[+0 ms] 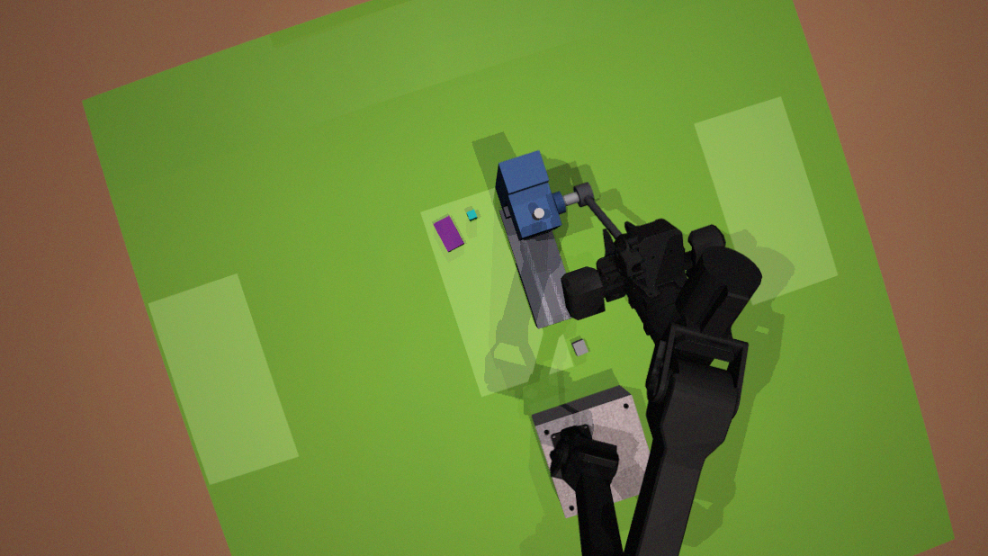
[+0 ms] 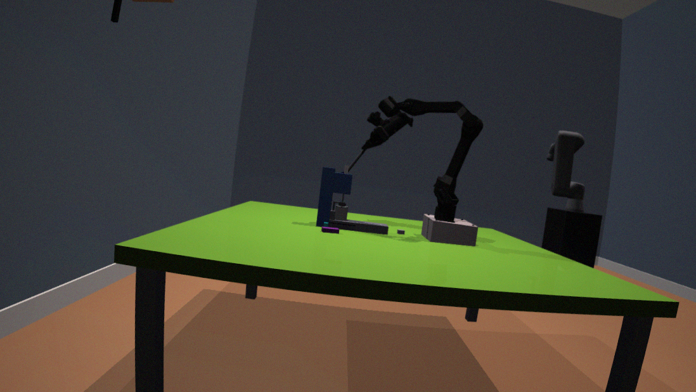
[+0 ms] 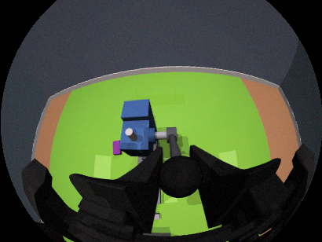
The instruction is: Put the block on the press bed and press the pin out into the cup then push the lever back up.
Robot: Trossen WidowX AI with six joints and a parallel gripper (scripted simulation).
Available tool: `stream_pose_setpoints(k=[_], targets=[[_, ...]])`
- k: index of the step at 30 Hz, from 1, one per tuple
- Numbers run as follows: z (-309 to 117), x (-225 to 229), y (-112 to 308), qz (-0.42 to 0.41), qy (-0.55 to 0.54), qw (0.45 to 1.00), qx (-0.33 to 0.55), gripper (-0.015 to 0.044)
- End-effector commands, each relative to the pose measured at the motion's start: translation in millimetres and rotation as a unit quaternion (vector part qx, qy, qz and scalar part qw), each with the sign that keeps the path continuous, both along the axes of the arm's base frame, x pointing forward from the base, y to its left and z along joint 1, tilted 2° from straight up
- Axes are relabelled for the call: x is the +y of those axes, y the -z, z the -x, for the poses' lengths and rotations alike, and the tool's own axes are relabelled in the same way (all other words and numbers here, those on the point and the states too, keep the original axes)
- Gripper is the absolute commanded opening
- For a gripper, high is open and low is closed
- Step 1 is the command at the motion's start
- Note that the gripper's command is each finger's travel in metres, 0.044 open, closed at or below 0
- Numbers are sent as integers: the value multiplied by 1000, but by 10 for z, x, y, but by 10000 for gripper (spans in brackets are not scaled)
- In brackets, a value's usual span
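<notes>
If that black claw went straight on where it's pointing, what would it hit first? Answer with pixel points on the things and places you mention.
Probably the dark hub [image 1: 584, 193] [image 3: 172, 131] at the lower end of the lever [image 1: 603, 217] [image 2: 355, 160] [image 3: 174, 146], which the claw [image 1: 617, 237] [image 2: 364, 147] [image 3: 176, 150] is gripping, beside the blue press head [image 1: 528, 220] [image 2: 342, 183] [image 3: 137, 143]. Exact depth is unclear.

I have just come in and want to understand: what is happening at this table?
A black robot arm has its pincer shut on the lever of a blue press. The lever slants upward, and a grey block sits beneath the press head.
</notes>
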State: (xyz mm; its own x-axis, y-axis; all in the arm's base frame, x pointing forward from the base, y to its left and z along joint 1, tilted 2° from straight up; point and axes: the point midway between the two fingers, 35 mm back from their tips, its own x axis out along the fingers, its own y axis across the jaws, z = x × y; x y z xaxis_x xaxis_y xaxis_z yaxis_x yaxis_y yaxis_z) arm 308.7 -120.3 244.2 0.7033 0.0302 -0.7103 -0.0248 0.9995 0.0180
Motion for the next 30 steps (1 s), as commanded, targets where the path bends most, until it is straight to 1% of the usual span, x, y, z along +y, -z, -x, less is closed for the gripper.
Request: stream_pose_setpoints(k=[1, 30], targets=[[51, -4, 38, 0, 1, 1000, 4, 0], [163, -5, 121, 0, 1, 1000, 5, 0]])
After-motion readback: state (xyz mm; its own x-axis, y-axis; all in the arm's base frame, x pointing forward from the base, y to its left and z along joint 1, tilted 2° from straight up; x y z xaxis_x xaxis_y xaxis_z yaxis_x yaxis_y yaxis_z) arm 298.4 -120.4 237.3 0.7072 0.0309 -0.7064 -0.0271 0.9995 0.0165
